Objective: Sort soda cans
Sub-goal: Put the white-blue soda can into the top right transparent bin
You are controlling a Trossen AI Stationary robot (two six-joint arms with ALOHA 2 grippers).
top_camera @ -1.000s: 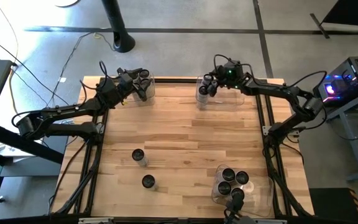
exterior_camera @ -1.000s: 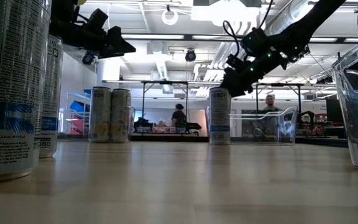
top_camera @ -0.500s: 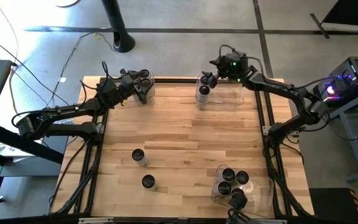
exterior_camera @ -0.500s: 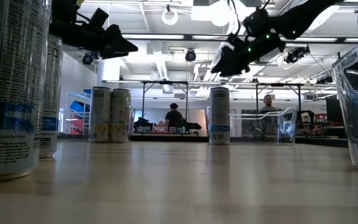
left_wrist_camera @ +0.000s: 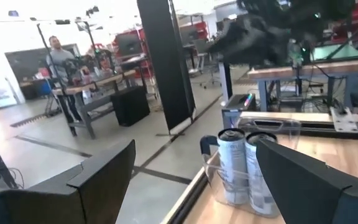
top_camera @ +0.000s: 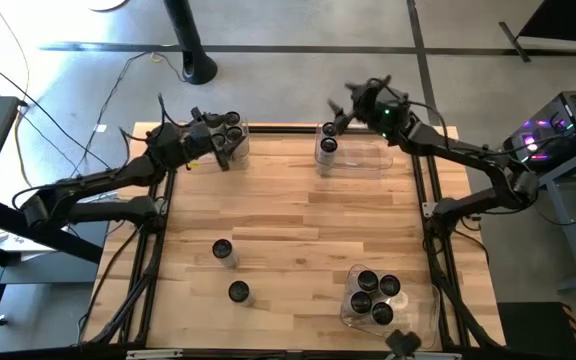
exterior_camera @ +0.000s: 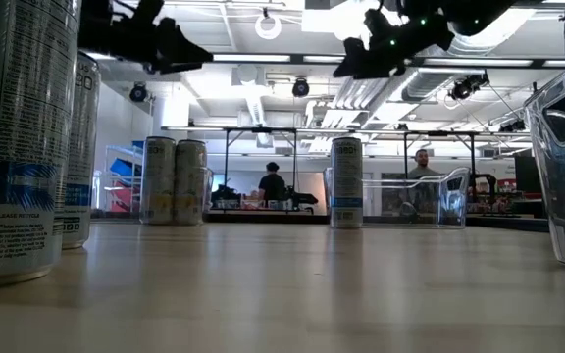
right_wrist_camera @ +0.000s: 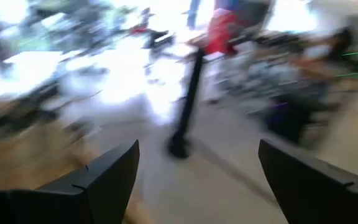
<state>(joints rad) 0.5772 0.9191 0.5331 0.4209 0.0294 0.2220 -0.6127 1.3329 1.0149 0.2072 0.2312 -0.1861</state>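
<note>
Wooden tabletop (top_camera: 298, 230) under two dark robot arms, mid-way through sorting soda cans into clear plastic bins. Both grippers stand wide and hold nothing. The left gripper (top_camera: 220, 152) hangs just beside the far-left bin (top_camera: 236, 146), where several cans (left_wrist_camera: 246, 165) stand together; the right gripper (top_camera: 340, 110) is raised above the far edge of the table, close to the far-right bin (top_camera: 368, 158), which holds a single can (top_camera: 327, 146) at its left end. A third bin (top_camera: 420, 312) at the near right holds a cluster of about four cans (top_camera: 370, 288). Two loose cans remain upright on the bare wood at near left, one (top_camera: 223, 250) a little farther back than the other (top_camera: 238, 291).

Judging by that layout, the step in hand is a reach back for one of the loose pair, most naturally by the left arm. Done well, it would mean clearing the bin wall before swinging across, coming down straight over the chosen can with fingers kept wide, and closing around its middle so the thin wall does not dent or tip. The two cans stand near each other, so approaching from the open side would avoid knocking the neighbour.
</note>
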